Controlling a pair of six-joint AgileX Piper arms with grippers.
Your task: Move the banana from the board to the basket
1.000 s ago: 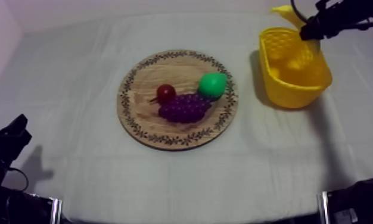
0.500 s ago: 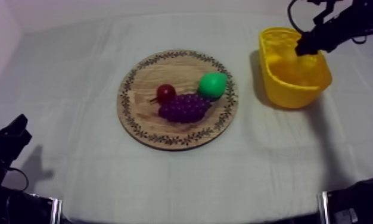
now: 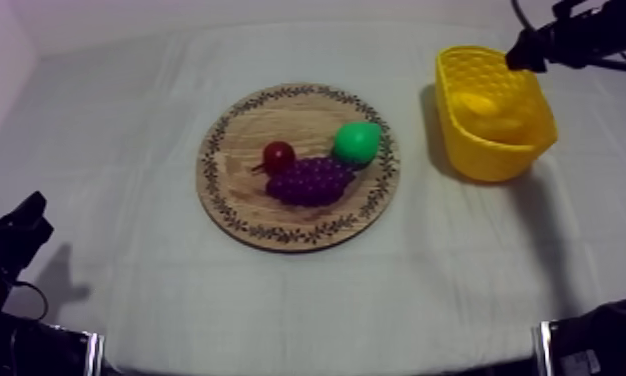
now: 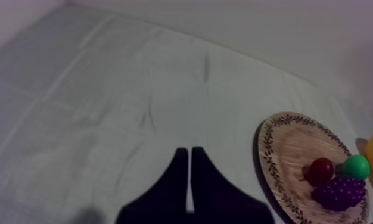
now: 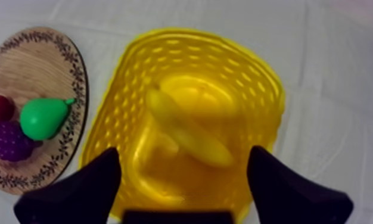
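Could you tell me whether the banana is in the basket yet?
In: the banana lies inside the yellow basket, beneath the open right gripper.

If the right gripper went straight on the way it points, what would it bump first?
Probably the banana lying in the yellow basket: the open right gripper points down at it, though depth is hard to judge.

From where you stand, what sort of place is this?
Probably a robot practice bench, not a kitchen: a cloth-covered table, a toy pear and grapes on a board, a banana in a basket, and the right gripper open above it.
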